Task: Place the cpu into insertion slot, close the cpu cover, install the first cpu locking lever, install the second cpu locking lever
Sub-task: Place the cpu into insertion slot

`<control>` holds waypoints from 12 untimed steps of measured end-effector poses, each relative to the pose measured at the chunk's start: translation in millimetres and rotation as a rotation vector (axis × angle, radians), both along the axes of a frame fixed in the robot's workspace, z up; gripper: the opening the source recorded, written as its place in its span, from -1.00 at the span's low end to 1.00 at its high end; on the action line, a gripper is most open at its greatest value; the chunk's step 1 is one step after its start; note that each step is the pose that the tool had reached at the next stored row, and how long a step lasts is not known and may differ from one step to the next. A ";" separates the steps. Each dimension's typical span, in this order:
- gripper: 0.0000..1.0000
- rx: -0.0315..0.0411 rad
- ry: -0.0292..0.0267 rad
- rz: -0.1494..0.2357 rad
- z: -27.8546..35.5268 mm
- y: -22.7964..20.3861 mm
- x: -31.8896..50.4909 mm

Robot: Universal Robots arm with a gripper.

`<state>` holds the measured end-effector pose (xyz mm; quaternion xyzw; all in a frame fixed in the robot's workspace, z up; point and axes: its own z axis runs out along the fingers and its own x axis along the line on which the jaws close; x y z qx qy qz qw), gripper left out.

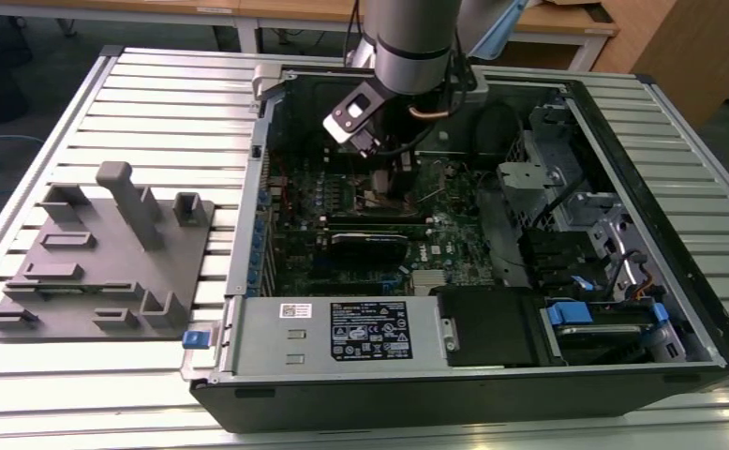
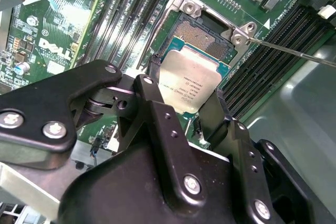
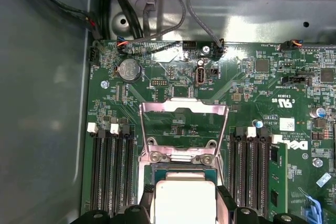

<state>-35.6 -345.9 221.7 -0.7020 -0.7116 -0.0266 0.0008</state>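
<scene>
On the slatted table (image 1: 152,94) an open computer case (image 1: 465,398) lies flat. Our gripper (image 2: 184,100) clamps the chip (image 2: 190,80) by its edges just over the socket (image 2: 202,32), and the cover (image 3: 184,107) stands raised to leave it clear.

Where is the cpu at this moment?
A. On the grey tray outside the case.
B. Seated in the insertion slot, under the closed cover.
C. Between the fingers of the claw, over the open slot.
C: in the second wrist view the cpu sits gripped in the claw, above the insertion slot, whose far part shows bare.
</scene>
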 end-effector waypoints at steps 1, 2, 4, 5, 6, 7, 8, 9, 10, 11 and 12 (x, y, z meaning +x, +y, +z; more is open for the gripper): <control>0.08 -0.0001 0.0001 0.000 -0.7 0.0 0.0; 0.08 -0.0001 0.0001 0.000 -1.5 0.0 0.0; 0.08 -0.0002 0.0000 0.000 -2.9 0.0 -0.1; 0.08 -0.0004 0.0001 0.000 -3.2 -0.1 -0.1; 0.08 -0.0004 0.0001 0.000 -3.2 -0.1 -0.1; 0.08 -0.0006 0.0002 0.000 -3.2 -0.1 -0.1; 0.08 -0.0005 0.0001 0.000 -3.2 -0.1 -0.1; 0.08 -0.0003 0.0000 0.000 -3.5 0.0 -0.1; 0.08 -0.0003 0.0000 0.000 -3.7 0.0 -0.1; 0.08 -0.0001 0.0000 0.000 -3.9 0.0 -0.1; 0.08 -0.0001 -0.0001 0.000 -4.4 0.0 -0.1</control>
